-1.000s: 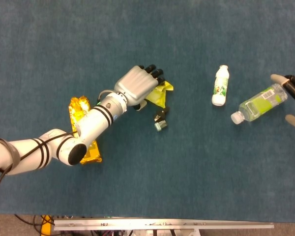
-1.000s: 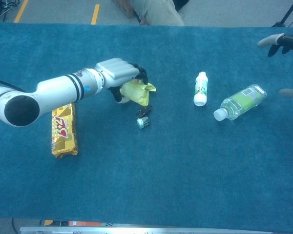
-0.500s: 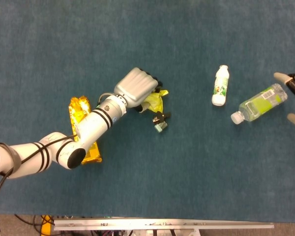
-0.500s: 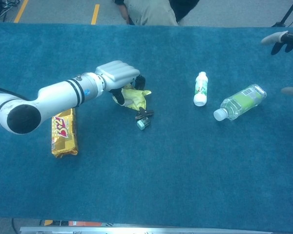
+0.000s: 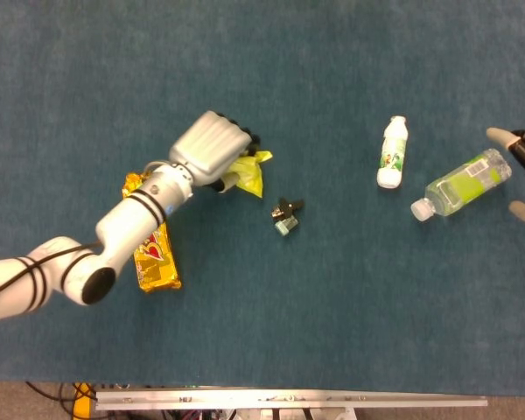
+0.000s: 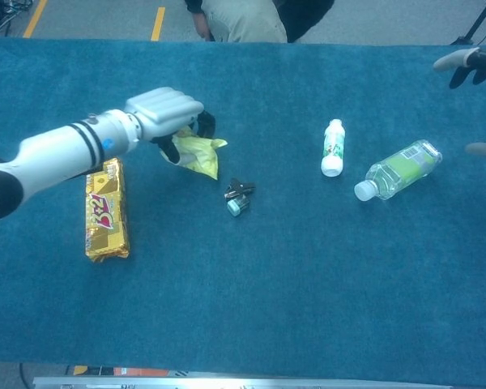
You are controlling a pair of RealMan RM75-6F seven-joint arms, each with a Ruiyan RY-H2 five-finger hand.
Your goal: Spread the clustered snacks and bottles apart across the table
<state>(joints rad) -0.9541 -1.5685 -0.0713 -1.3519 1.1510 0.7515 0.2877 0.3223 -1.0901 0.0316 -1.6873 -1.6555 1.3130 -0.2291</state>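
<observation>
My left hand (image 5: 212,150) (image 6: 164,114) grips a crumpled yellow snack packet (image 5: 248,171) (image 6: 198,152), which hangs from its fingers over the cloth. A gold and red snack bar (image 5: 153,248) (image 6: 105,210) lies flat under my left forearm. A small dark object with a teal cap (image 5: 285,215) (image 6: 237,197) sits alone right of the packet. A small white bottle (image 5: 391,152) (image 6: 333,147) and a clear bottle with a green label (image 5: 464,183) (image 6: 396,169) lie further right. My right hand (image 5: 521,166) (image 6: 472,77) is at the right edge, fingers spread around nothing, just beyond the clear bottle.
The blue cloth (image 5: 271,332) covers the whole table. A person (image 6: 247,18) stands behind the far edge. The metal front rail (image 5: 289,401) runs along the near edge.
My left hand has closed on the yellow packet and pulled it up and to the left, away from the small dark object. The right hand has hardly moved.
</observation>
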